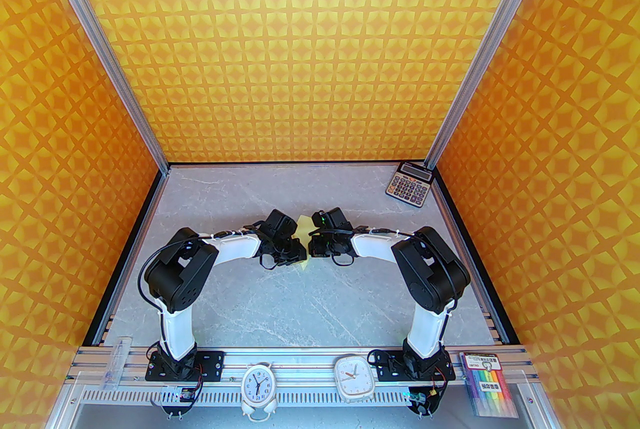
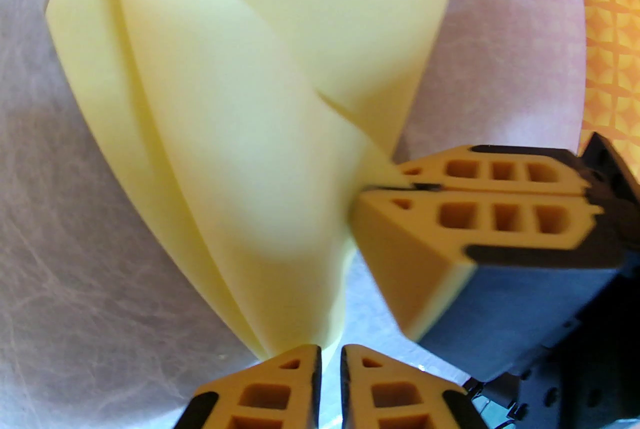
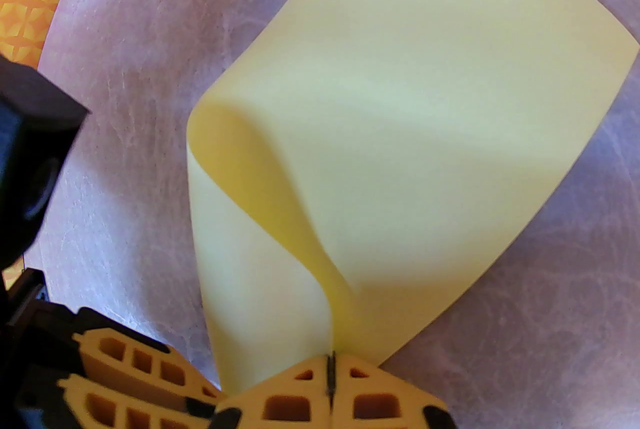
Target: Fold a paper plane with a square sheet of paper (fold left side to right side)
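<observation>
Right jaws clenched on an edge of the square sheet of paper (image 3: pixel 415 116); left jaws nearly closed, holding nothing. The sheet is bowed and curled, over the bench (image 1: pixel 300 307)

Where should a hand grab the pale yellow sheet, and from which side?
Probably an edge or corner, coming in level with the paper and pinching through its thickness. The square sheet of paper is thin and bowed up over the table, so there is no body to grasp. The right hand is shut on one edge, the left hand holding nothing.
</observation>
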Available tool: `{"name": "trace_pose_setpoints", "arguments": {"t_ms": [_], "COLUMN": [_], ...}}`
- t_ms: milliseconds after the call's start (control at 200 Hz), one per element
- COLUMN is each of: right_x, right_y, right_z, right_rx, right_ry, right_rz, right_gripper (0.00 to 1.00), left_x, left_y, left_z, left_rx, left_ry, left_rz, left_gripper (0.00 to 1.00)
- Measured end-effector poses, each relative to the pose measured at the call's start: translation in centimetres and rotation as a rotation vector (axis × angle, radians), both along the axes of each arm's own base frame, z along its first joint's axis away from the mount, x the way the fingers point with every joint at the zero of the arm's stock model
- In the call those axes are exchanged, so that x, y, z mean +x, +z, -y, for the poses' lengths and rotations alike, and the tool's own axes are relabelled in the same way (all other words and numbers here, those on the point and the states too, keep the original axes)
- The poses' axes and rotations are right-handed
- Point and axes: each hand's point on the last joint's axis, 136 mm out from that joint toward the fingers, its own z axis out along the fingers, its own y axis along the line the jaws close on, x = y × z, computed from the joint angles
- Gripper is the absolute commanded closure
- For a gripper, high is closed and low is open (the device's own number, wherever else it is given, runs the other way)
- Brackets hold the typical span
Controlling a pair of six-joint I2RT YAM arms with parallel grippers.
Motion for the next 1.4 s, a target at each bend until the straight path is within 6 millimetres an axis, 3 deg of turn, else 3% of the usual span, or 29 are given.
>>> {"name": "trace_pose_setpoints", "arguments": {"t_ms": [1395], "right_x": [0.42], "right_y": [0.22], "right_z": [-0.20], "right_rx": [-0.002], "right_ry": [-0.001], "right_rz": [-0.001], "right_gripper": [1.00], "left_x": [-0.33], "left_y": [-0.25], "left_z": [0.17], "left_rx": [0.003], "left_ry": [-0.008], "left_rz": [-0.008], "left_gripper": [0.82]}}
